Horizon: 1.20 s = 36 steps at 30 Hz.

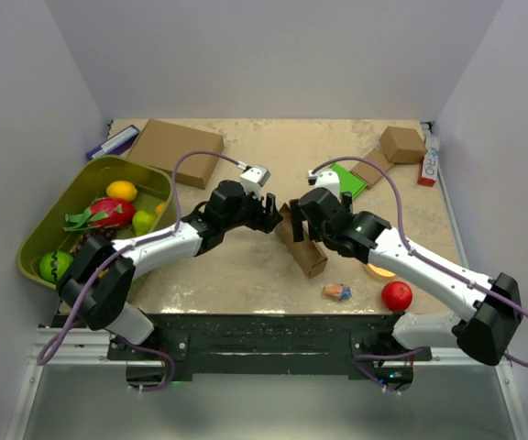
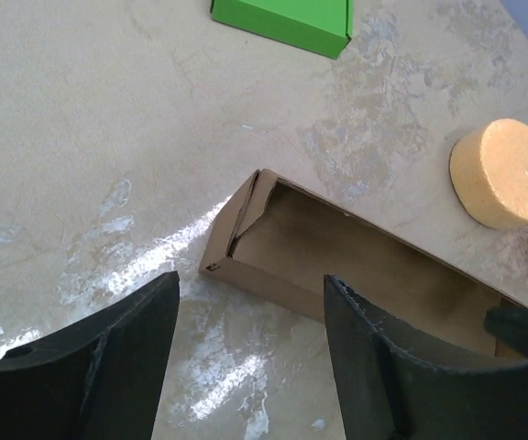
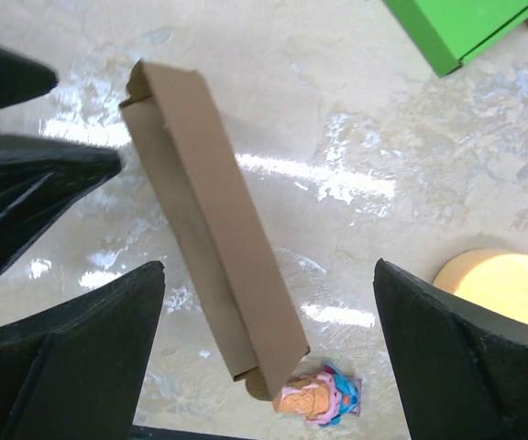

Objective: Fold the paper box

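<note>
Left tool (image 2: 250, 280), right tool (image 3: 269, 266) spread, paper box (image 3: 216, 229) between

Robot lab cell: blank white walls (image 1: 273, 55) box in a marbled tabletop (image 1: 236, 270).

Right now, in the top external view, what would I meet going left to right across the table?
Green bin → large brown box → paper box → red round fruit. Left out for overlap: green box, small orange-and-blue item, small brown box.

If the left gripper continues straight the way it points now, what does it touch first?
Probably the paper box, lying just ahead of the open left gripper; depth is uncertain.
</note>
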Motion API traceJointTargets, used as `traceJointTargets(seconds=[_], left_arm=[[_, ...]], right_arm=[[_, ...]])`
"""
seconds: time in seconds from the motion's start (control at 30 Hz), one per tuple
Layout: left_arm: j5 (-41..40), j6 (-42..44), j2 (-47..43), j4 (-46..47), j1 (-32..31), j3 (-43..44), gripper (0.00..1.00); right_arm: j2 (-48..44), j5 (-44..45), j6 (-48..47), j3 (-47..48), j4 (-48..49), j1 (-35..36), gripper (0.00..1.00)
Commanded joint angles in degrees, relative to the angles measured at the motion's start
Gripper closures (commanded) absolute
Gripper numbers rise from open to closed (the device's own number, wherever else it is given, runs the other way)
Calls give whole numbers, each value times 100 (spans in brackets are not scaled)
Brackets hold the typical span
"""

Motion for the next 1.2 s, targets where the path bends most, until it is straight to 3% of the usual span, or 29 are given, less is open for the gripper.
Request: traceJointTargets(seconds=[0.0,0.23,0.57,1.17], left_arm=[[-175,147,-417,-110,107,181,31],[-105,15,-286,205,134,568,30],[97,-100,592,514,169,1086,29],[-17,-205,901,804,160,41,30]], right_arm=[[-401,-58,358,48,-176,-416,3],[-446,637,789,-225,-370,-540,8],[-366,743,1026,-392,-414,-540,8],[-349,436,931,-489,-134,-540,7]])
